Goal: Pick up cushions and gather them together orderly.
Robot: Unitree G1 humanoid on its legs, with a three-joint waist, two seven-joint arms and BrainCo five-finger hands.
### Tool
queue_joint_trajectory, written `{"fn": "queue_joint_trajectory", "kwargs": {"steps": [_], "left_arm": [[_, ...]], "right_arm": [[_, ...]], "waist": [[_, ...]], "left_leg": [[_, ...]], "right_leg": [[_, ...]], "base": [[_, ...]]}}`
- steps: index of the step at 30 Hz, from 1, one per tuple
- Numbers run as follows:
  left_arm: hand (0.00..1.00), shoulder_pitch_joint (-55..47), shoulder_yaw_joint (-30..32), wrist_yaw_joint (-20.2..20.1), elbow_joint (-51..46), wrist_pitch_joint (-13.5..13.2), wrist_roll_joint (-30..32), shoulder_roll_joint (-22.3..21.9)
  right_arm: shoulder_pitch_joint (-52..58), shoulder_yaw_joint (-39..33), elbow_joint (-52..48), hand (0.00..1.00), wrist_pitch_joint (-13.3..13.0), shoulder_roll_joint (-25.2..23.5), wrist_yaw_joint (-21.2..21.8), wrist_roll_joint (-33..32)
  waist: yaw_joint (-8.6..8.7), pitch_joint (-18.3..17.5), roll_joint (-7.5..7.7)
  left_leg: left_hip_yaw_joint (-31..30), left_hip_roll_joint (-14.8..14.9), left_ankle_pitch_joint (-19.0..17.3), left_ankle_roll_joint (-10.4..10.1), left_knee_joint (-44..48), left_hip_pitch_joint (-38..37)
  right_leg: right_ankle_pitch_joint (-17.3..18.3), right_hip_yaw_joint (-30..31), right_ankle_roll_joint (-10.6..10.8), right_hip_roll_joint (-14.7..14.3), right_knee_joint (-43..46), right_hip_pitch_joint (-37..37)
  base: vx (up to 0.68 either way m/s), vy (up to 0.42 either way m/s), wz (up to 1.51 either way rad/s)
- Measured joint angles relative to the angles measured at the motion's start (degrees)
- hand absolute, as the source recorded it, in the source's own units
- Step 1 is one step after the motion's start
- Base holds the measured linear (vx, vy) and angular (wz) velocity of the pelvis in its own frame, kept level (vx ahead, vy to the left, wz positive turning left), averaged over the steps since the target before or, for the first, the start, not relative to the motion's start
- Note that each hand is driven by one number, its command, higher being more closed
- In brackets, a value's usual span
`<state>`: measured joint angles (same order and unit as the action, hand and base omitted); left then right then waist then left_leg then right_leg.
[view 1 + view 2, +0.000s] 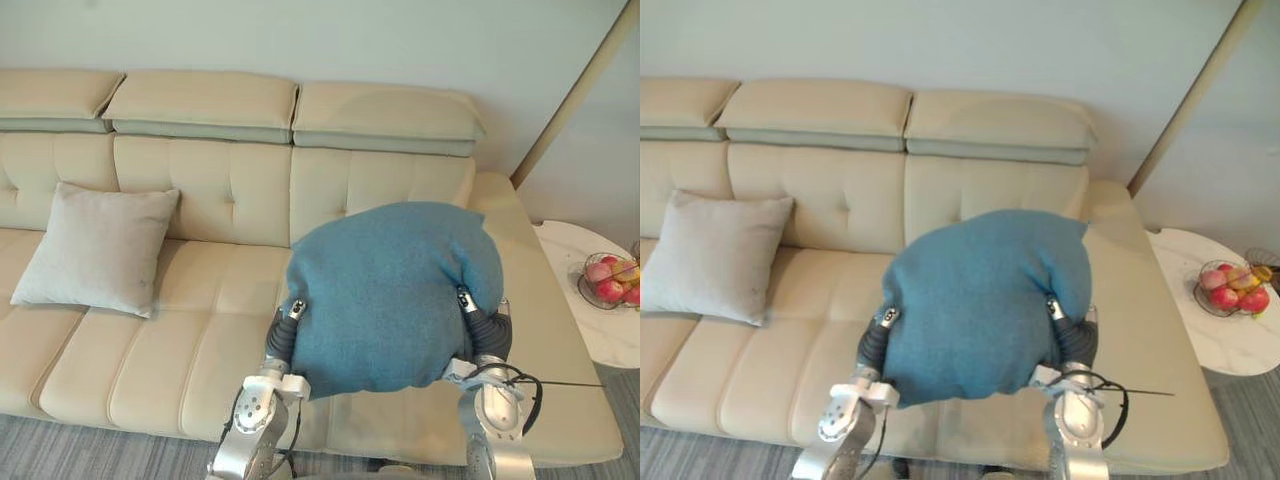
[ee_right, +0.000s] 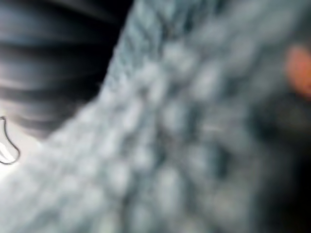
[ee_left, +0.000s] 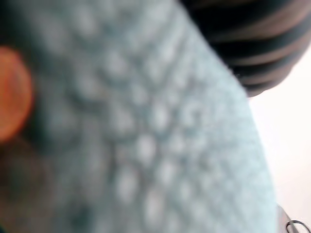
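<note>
Held item: soft teal-blue knitted cushion, raised over the right-hand seat of the cream leather sofa, broad face tilted up toward the head camera.
Left hand: dark ribbed cover pressed against the cushion's left edge; fingers nearly closed, pinching the knit.
Right hand: the same at the right edge; fingers partly open, gripping the knit.
Cushion axis: width runs hand to hand, across the sofa front.
Other cushion: pale grey square fabric cushion, leaning on the backrest at the sofa's left end.
Key relation: grey cushion lies well apart to the robot's left of the blue one; left arm is nearer.
Judgement: the carry probably ends close by on the right-hand seat, setting blue apart from grey.
</note>
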<state>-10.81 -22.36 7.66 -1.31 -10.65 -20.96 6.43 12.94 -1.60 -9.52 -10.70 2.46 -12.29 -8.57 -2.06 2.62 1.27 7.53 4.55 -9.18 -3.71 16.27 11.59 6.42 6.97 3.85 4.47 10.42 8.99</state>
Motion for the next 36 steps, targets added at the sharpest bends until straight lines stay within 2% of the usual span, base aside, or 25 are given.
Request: {"fn": "queue_joint_trajectory", "kwargs": {"steps": [6, 13, 15, 17, 19, 25, 26, 28, 32, 36], "left_arm": [[1.0, 4.5, 0.1, 3.8, -1.3, 0.0, 0.7, 0.0], [1.0, 22.0, 2.8, 12.4, -4.1, -0.2, 4.9, -0.6], [1.0, 30.4, 4.6, 16.1, -3.9, -0.5, 6.0, -0.6], [1.0, 40.3, 5.3, 19.6, -1.2, -2.1, 6.2, 0.5], [1.0, 54.1, 7.2, 23.1, 5.9, -3.3, 6.1, 3.4], [1.0, 80.4, 12.4, 26.8, 22.0, -3.8, 4.9, 7.5], [0.0, 84.6, 13.9, 27.1, 25.8, -3.8, 4.6, 7.5], [0.0, 89.7, 16.4, 27.1, 32.0, -3.7, 2.6, 7.5], [0.0, 94.7, 18.3, 27.0, 36.1, -3.9, 0.4, 7.3], [0.0, 94.4, 20.7, 24.6, 39.1, -4.2, -2.1, 4.9]], "right_arm": [[-5.3, 0.2, 0.1, 1.0, 0.0, 0.2, -3.5, 3.3], [-22.6, 0.1, 0.4, 1.0, 0.3, 3.5, -11.4, 6.5], [-32.5, 0.0, 3.4, 1.0, 0.4, 5.6, -14.1, 7.2], [-42.7, -0.3, 7.9, 1.0, 0.6, 8.4, -16.5, 8.3], [-56.5, -0.6, 14.6, 1.0, 1.1, 10.8, -19.1, 8.5], [-81.6, -3.0, 30.5, 1.0, 1.7, 11.9, -22.8, 8.5], [-85.6, -3.0, 34.9, 0.0, 2.3, 12.4, -23.1, 8.4], [-90.6, -3.1, 40.9, 0.0, 3.3, 12.7, -23.4, 7.8], [-96.1, -4.4, 46.6, 0.0, 3.9, 13.4, -23.8, 3.7], [-96.1, -6.0, 47.1, 0.0, 4.1, 13.5, -24.0, -0.5]], "waist": [[-0.15, 1.8, -0.12], [-0.94, 4.3, -0.6], [-1.23, 6.2, -0.66], [-1.32, 7.7, -0.67], [-1.28, 11.1, -0.65], [-0.99, 15.6, -0.73], [-0.68, 16.3, -0.94], [-0.38, 16.6, -1.14], [-0.08, 17.5, -1.29], [0.19, 18.9, -1.56]], "left_leg": [[1.2, 2.1, 0.4, 0.1, 3.4, 9.8], [1.2, 1.9, 2.4, 0.9, 5.5, 19.8], [0.9, 1.9, 3.1, 1.0, 6.0, 22.2], [0.7, 1.8, 4.5, 1.2, 5.7, 25.0], [0.3, 1.4, 7.2, 1.2, 3.4, 26.6], [-0.3, 0.5, 14.5, 0.7, -5.0, 32.5], [-0.4, 0.5, 15.5, 0.7, -6.1, 33.8], [-0.4, 0.5, 16.5, 0.5, -7.7, 36.2], [-0.5, 0.7, 17.3, 0.3, -8.2, 40.6], [-0.7, 0.8, 17.3, 0.3, -8.2, 42.4]], "right_leg": [[-3.6, 1.3, -0.4, -1.7, -0.9, 8.7], [-5.2, 1.4, 0.3, -1.6, 2.1, 19.0], [-5.7, 1.3, 0.5, -1.7, 2.7, 21.4], [-6.7, 1.1, 0.8, -1.6, 2.7, 24.1], [-8.8, 0.9, 0.8, -1.5, 1.2, 26.0], [-13.7, 0.7, 0.6, -1.1, -2.9, 33.7], [-14.1, 0.6, 0.5, -1.1, -3.0, 35.4], [-14.5, 0.4, 0.4, -1.1, -3.2, 38.4], [-15.5, 0.1, 0.5, -1.2, -4.4, 42.3], [-15.6, -0.4, 0.5, -1.3, -4.8, 43.6]], "base": [[-0.08, -0.028, -0.2], [-0.09, 0.0, 0.0], [-0.11, -0.009, 0.03], [-0.14, -0.019, 0.07], [-0.15, -0.026, 0.1], [-0.09, -0.005, 0.07], [-0.06, -0.012, 0.04], [-0.05, -0.022, 0.02], [0.0, 0.0, 0.0], [0.01, -0.012, 0.03]]}}
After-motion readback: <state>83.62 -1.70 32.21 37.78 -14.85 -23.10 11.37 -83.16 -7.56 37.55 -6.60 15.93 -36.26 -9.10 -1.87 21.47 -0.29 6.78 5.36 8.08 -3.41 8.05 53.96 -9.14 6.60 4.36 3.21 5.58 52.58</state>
